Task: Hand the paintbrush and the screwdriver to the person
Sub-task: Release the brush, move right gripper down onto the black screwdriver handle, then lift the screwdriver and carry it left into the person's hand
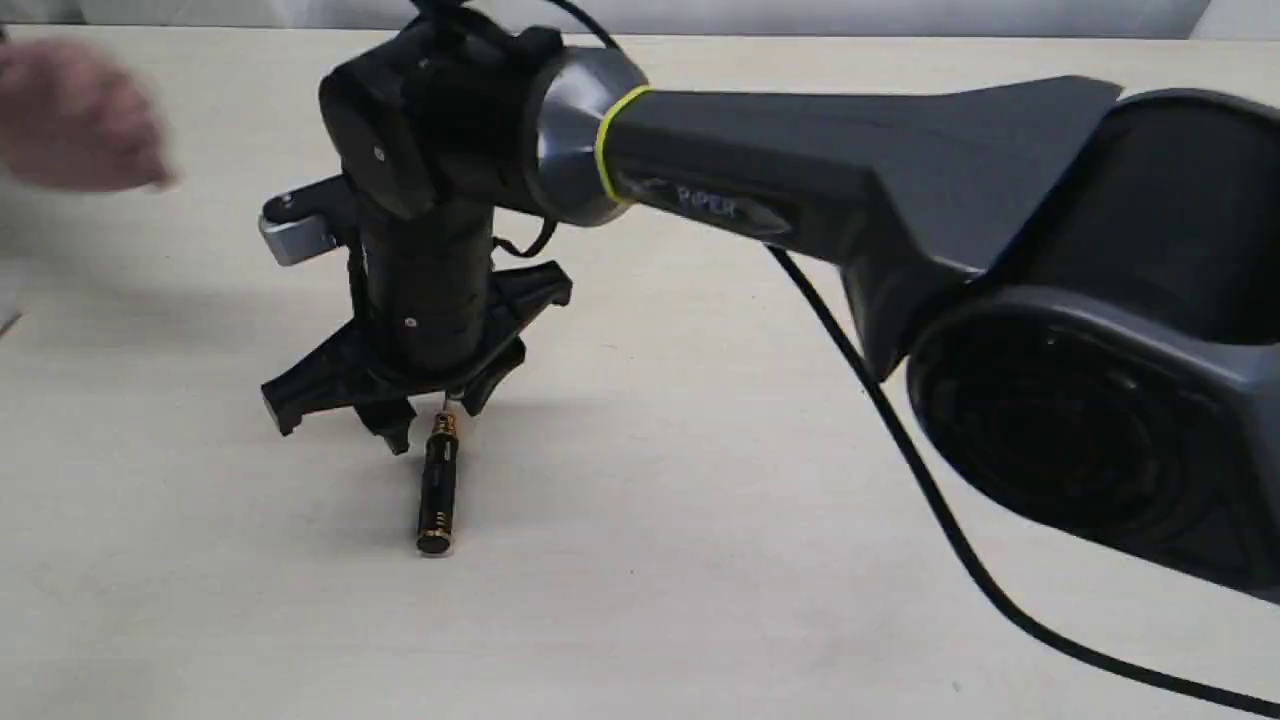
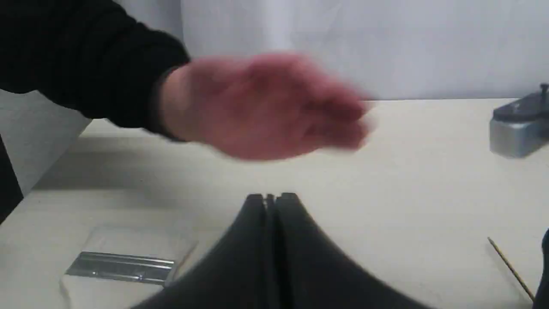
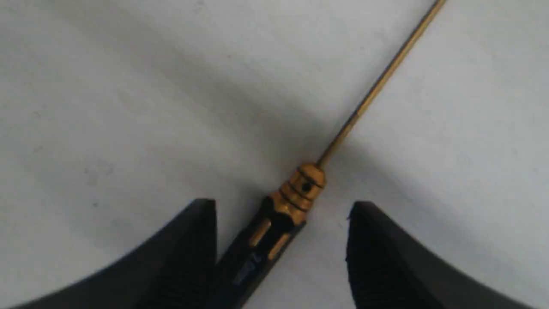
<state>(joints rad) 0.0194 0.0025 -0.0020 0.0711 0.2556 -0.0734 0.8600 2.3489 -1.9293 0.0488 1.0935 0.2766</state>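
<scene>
The screwdriver (image 1: 438, 490) lies flat on the table, black handle toward the front, its thin golden shaft (image 3: 377, 86) running away under the arm. My right gripper (image 1: 430, 420) points straight down over it and stands open, fingers (image 3: 201, 223) on either side of the handle's gold collar (image 3: 300, 189), not touching it. In the left wrist view my left gripper (image 2: 270, 198) is shut with nothing in it. The paintbrush's silver ferrule (image 2: 120, 267) and pale bristles lie beside it; the handle is hidden. The person's bare hand (image 2: 266, 107), blurred, with a black sleeve, hovers beyond the left gripper and shows at far left (image 1: 70, 115).
The right arm's thick grey link (image 1: 850, 180) and its black cable (image 1: 900, 450) cross the right half of the table (image 1: 700, 560). The right wrist's silver camera block (image 2: 519, 124) shows at the edge of the left wrist view.
</scene>
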